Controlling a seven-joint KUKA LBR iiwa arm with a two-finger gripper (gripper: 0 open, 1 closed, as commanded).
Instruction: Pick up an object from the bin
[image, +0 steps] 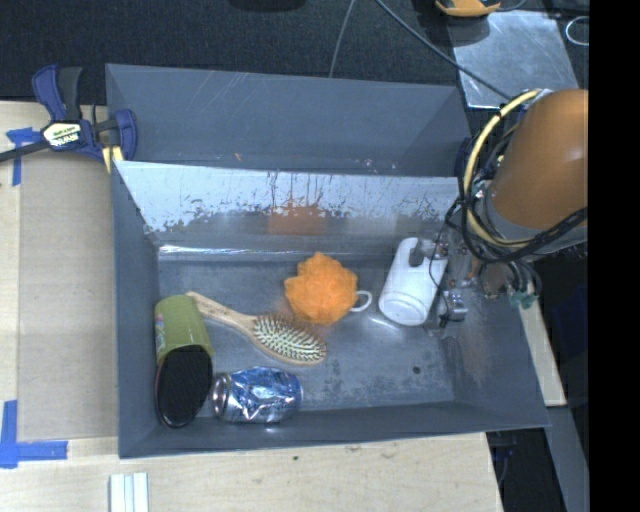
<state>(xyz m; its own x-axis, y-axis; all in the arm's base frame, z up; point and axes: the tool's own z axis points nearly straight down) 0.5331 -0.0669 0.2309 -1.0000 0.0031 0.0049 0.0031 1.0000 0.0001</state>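
While the fingers (447, 303) hang near the bin's (300, 140) right wall, just beside a white mug (405, 288) lying tipped over there, I cannot tell whether they are released or clenched.

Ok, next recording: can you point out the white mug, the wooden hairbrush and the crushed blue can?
white mug (406, 286): camera view, on the middle of its side wall.
wooden hairbrush (256, 326): camera view, where the handle meets the bristle head.
crushed blue can (258, 393): camera view, on its dented middle.
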